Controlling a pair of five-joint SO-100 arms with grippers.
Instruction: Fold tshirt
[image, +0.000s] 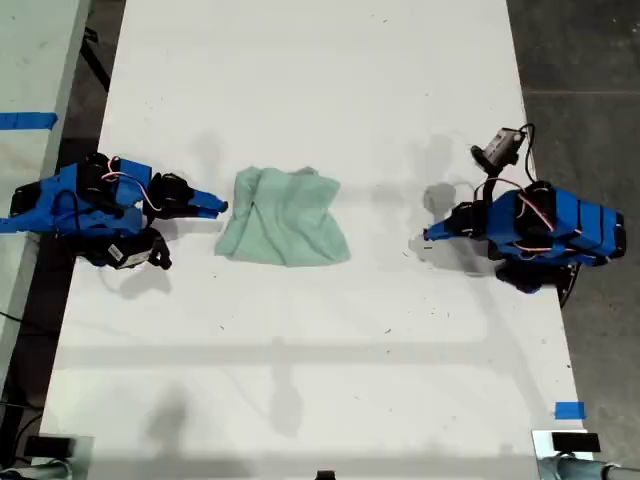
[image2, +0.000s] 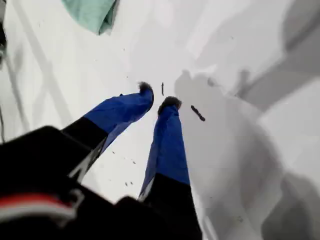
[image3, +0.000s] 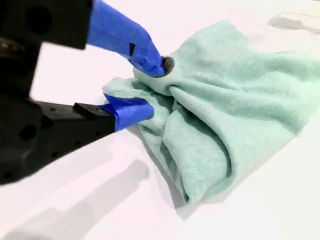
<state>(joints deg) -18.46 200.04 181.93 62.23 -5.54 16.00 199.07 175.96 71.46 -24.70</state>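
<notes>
The tshirt (image: 285, 217) is a pale mint-green crumpled bundle on the white table (image: 320, 340), left of centre in the exterior view. My second gripper (image3: 148, 88) is at the bundle's edge on the exterior view's left (image: 222, 207). Its blue fingers (image3: 131, 110) are parted above a gathered fold of the tshirt (image3: 225, 110), and creases spread out from that fold. My first gripper (image2: 158, 96) rests low over bare table at the exterior view's right (image: 427, 237), well apart from the cloth. Its tips stand a narrow gap apart with nothing between them. Only a corner of the tshirt (image2: 92, 14) reaches the first wrist view.
A camera module on a stalk (image: 499, 148) stands by the arm at the exterior view's right. Blue tape (image: 569, 410) marks the table's near corner at that side. A second table edge with blue tape (image: 25, 120) runs along the exterior view's left. Dark floor (image: 590, 60) surrounds the table.
</notes>
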